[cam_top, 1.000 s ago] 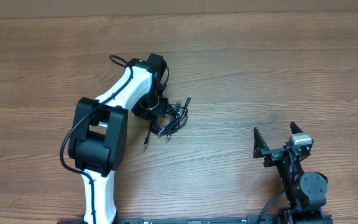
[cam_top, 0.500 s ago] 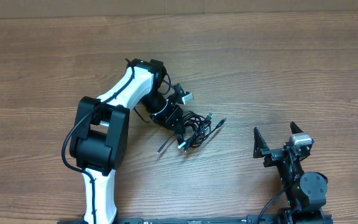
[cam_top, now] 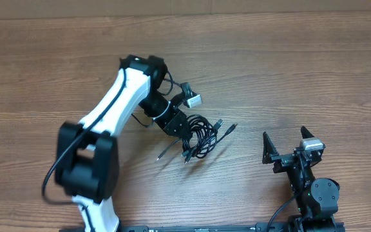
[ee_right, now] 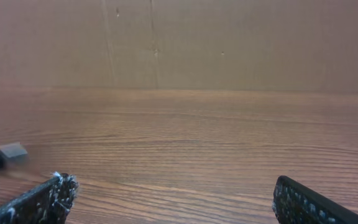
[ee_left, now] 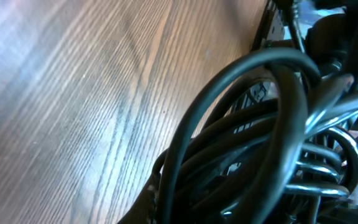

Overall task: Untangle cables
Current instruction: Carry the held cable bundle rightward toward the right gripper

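**Tangled cables gripped by the left hand near the middle of the desk**

The left hand is seen clamped shut on the black bundle at its ten o'clock edge, and the glossy loops are shown crowded against the left wrist camera. Plug tips are fanned out toward two o'clock, and one loose end is trailed across the wood toward eight o'clock. The right hand is held well apart, at three o'clock from the bundle, its fingers spread wide with nothing between them.
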